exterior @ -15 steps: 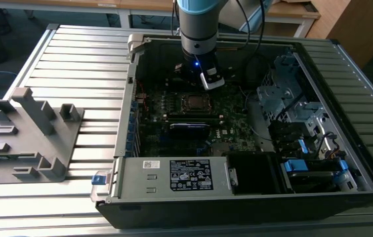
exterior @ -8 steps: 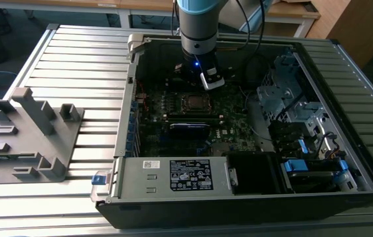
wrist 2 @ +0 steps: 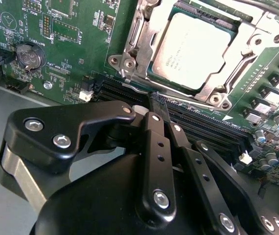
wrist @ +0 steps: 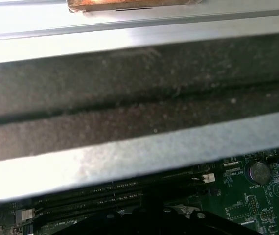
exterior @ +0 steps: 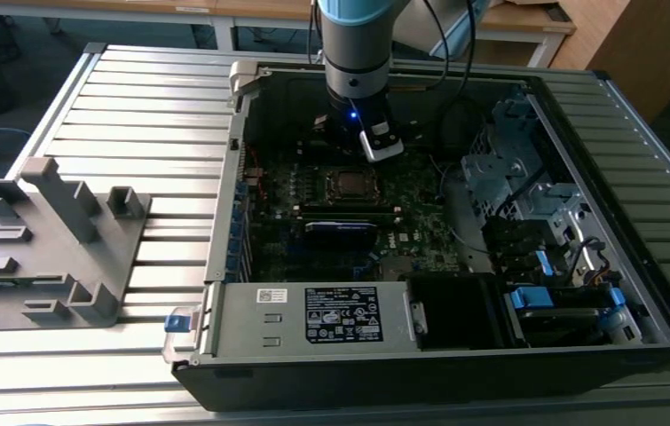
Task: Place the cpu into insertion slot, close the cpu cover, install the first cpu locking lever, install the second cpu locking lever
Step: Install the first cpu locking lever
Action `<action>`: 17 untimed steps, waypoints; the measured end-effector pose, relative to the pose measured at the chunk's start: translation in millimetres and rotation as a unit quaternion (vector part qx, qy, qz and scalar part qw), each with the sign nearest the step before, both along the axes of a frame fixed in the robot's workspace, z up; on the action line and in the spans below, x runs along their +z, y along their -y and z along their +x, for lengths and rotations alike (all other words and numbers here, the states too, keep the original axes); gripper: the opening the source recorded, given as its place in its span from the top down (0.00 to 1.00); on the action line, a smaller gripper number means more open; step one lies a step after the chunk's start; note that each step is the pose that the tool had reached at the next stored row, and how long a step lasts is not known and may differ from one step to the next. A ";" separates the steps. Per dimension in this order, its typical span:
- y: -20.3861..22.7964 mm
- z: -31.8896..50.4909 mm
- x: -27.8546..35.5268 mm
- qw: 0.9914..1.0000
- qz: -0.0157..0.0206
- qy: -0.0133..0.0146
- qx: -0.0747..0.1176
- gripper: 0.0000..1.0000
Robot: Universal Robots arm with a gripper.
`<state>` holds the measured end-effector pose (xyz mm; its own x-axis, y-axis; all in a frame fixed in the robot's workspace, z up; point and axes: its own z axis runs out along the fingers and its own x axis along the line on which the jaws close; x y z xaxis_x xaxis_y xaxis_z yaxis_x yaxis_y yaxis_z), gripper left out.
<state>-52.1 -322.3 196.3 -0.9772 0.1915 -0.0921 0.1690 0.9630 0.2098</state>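
Observation:
The cpu, a flat square with a dull grey metal top, lies in the insertion slot on the green motherboard. The silver cpu cover lies flat around the chip's edges. Thin metal levers run along the sides of the cover. My gripper hovers just beside the socket over the black memory slots, its black fingers closed together with nothing between them. In the exterior view the gripper hangs inside the case just behind the socket.
The open computer case lies on a slatted metal table. A grey plastic fixture stands at the exterior view's left. Drive bays and cables fill the case's right side. A coin battery sits on the board near the case wall.

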 end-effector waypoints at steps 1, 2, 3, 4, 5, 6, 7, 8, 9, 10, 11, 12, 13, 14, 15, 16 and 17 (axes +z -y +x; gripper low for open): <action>0.0 0.0 0.0 1.000 0.000 0.000 0.000 0.89; 0.0 0.0 0.0 1.000 0.000 0.000 0.000 0.89; -0.1 0.0 0.0 1.000 0.000 0.000 0.000 0.89; -0.2 0.0 0.0 1.000 0.000 0.000 0.000 0.89; -0.4 0.0 0.0 1.000 0.000 0.000 0.000 0.89; -0.4 0.0 0.0 1.000 0.000 0.000 0.000 0.89; -0.8 0.0 0.0 1.000 0.000 0.000 0.000 0.89; -0.8 0.0 0.0 1.000 0.000 0.000 0.000 0.89; -0.8 0.0 0.0 1.000 0.000 0.000 0.000 0.89; -0.8 0.0 -0.2 1.000 -0.001 0.000 0.000 0.89; -0.8 0.0 -0.4 1.000 0.000 0.000 0.000 0.89; -0.8 0.0 -0.8 1.000 0.000 0.001 0.000 0.89; -0.8 0.0 -1.0 1.000 0.000 0.001 0.000 0.89; -0.8 0.0 -1.1 1.000 -0.001 0.001 0.000 0.89; -0.8 0.0 -1.1 1.000 -0.001 0.001 0.000 0.89; -0.8 0.0 -1.1 1.000 -0.001 0.001 0.000 0.89; -0.8 0.0 -1.2 1.000 0.000 0.001 0.000 0.89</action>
<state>-52.1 -321.5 195.1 -0.9769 0.1914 -0.0950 0.1683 0.9632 0.2094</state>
